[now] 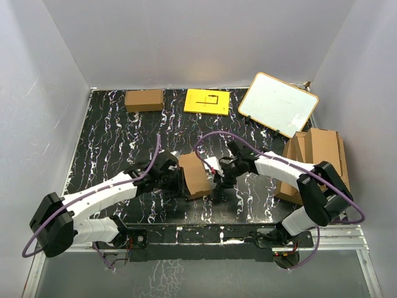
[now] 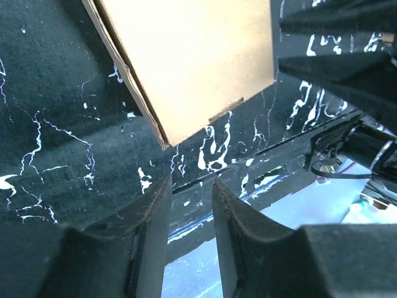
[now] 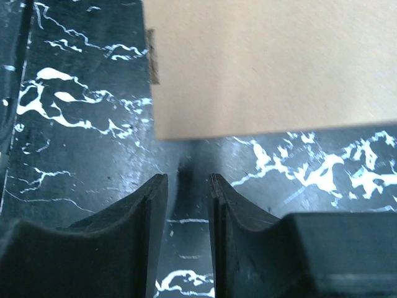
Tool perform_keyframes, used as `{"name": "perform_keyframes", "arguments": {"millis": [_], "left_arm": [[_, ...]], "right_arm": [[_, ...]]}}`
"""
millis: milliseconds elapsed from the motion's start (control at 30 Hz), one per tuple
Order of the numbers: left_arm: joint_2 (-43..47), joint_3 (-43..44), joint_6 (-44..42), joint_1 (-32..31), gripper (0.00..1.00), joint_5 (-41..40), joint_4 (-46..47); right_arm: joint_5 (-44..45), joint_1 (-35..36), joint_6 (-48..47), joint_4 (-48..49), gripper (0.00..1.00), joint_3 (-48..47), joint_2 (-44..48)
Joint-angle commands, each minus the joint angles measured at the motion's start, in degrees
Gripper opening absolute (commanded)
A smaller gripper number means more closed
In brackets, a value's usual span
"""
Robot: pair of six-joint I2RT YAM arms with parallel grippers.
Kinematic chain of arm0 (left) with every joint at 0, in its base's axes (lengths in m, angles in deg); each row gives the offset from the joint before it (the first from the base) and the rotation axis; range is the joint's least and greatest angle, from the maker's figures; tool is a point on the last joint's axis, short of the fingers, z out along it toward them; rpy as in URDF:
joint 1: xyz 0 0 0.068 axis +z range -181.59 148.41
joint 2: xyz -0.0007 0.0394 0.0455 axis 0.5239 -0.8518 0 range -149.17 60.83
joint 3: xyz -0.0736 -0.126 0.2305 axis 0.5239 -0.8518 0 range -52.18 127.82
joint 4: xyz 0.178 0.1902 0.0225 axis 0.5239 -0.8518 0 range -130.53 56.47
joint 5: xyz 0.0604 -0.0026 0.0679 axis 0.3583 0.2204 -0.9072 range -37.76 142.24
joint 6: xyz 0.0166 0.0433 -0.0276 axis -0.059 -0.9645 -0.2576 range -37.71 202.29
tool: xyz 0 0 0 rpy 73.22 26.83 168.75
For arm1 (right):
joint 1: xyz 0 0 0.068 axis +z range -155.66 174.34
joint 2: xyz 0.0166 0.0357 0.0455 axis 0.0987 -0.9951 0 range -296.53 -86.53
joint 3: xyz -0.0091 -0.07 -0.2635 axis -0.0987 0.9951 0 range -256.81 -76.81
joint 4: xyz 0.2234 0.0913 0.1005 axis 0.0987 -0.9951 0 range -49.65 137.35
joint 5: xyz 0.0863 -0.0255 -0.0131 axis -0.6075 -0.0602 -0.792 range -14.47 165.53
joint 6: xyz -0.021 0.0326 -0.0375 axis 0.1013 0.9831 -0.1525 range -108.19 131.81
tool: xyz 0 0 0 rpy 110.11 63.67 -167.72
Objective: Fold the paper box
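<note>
On the black marbled table (image 1: 111, 124), the paper box (image 1: 197, 175) is found toward the near edge, between the two arms, held by neither. The left gripper (image 2: 191, 186) and the right gripper (image 3: 188, 181) are each seen slightly parted and empty, just beside the box's walls. It is judged that unsupported thin flaps may spring open, or the box may be skidded aside by a one-sided push.

You've got plain pale-grey walls (image 1: 186, 37) boxing the surface (image 1: 111, 130) on three sides. Surface is black with white marble veining. Light's soft and even. Aluminium frame (image 1: 370, 266) along your near edge.
</note>
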Motion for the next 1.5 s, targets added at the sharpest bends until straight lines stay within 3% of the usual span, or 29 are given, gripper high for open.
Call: {"name": "perform_keyframes", "arguments": {"millis": [0, 100, 200, 333, 467, 567, 733, 933, 1467], "left_arm": [[4.86, -2.29, -0.69, 1.14, 0.32, 0.46, -0.6], [6.26, -3.05, -1.85, 2.62, 0.37, -0.18, 1.36], [7.44, -3.99, -4.13, 4.22, 0.47, -2.56, 4.52], [9.16, -5.5, -7.41, 6.76, 0.68, -6.29, 11.13], [10.43, -6.52, -10.04, 8.0, 0.87, -10.43, 15.42], [11.9, -8.32, -10.78, 8.25, 0.97, -12.26, 18.59], [14.78, -13.63, -8.64, 8.52, 0.97, -11.03, 26.52], [17.15, -19.75, -5.45, 8.52, 0.97, -9.69, 33.73], [17.43, -21.73, -4.76, 8.52, 0.96, -11.32, 34.03]], "right_arm": [[-3.52, -3.85, -1.63, 0.17, 0.38, -2.99, 3.05], [-4.17, -6.64, 0.65, 1.07, 0.4, -3.54, 3.74], [-7.77, -9.52, 6.79, 2.59, 0.49, -5.12, 4.21], [-12.17, -11.45, 17.61, 6.44, 0.63, -7.45, 3.6], [-13.97, -11.69, 26.36, 5.24, 0.66, -12.94, -1.18], [-18.09, -12.05, 31.53, 1.28, 0.68, -18.67, -6.48], [-21.92, -12.08, 45.95, 4.76, 0.68, -21.38, -14.49], [-21.87, -11.99, 55.34, 10.76, 0.67, -20.49, -20.36], [-24.75, -10.97, 60.64, 12.99, 0.57, -22.01, -28.11]]}}
